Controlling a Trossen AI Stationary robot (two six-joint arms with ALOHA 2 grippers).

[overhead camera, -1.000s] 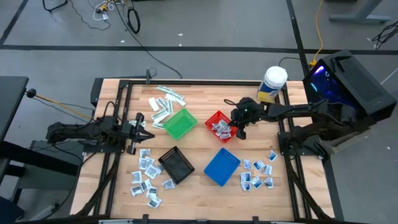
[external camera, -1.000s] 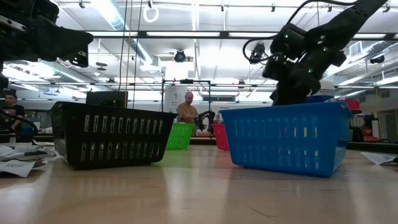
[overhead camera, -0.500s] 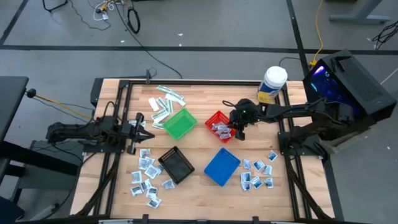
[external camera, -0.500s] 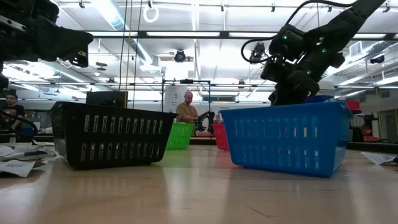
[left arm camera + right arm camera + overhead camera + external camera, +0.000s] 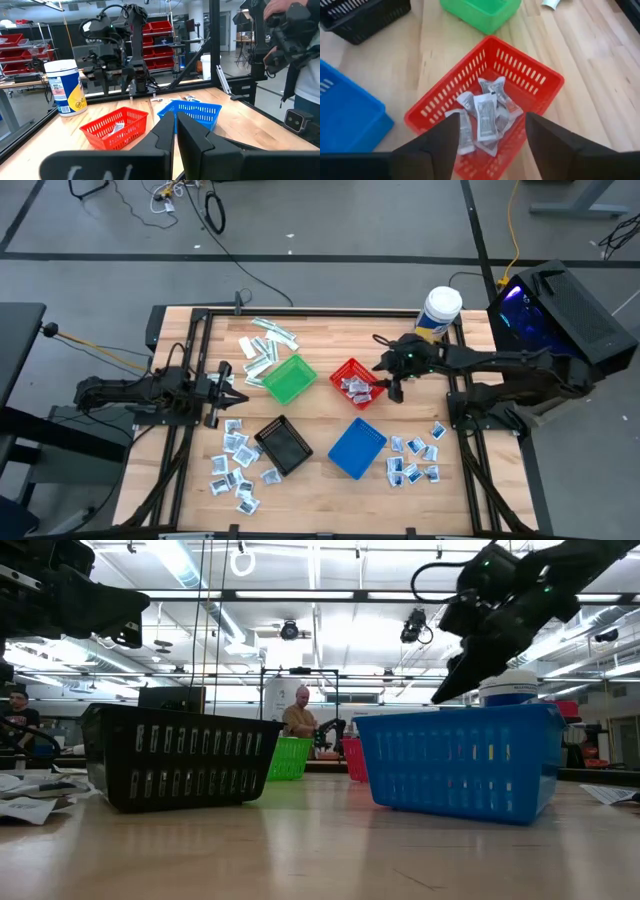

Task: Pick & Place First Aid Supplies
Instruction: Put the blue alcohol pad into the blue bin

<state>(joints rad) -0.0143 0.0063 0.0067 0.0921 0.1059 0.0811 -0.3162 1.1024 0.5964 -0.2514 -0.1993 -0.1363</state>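
The first aid supplies are small wrapped packets. Several lie in the red basket [image 5: 485, 107] [image 5: 352, 383]. Others lie loose at the near left [image 5: 235, 468] and near right [image 5: 415, 458], and narrow strips [image 5: 265, 343] lie at the far left. My right gripper [image 5: 492, 120] [image 5: 395, 388] hovers open above the red basket's right side, tipped down, with nothing between its fingers. My left gripper [image 5: 225, 385] [image 5: 175, 135] waits shut and level at the table's left edge.
A green basket [image 5: 288, 378] stands left of the red one. A black basket [image 5: 283, 445] and a blue basket [image 5: 357, 447] stand nearer the front. A white-lidded tub [image 5: 437, 315] stands at the far right. A person stands in the room beyond the table.
My right gripper has risen from just over the red basket and drawn back a little toward the table's right edge. The baskets and loose packets lie as before.
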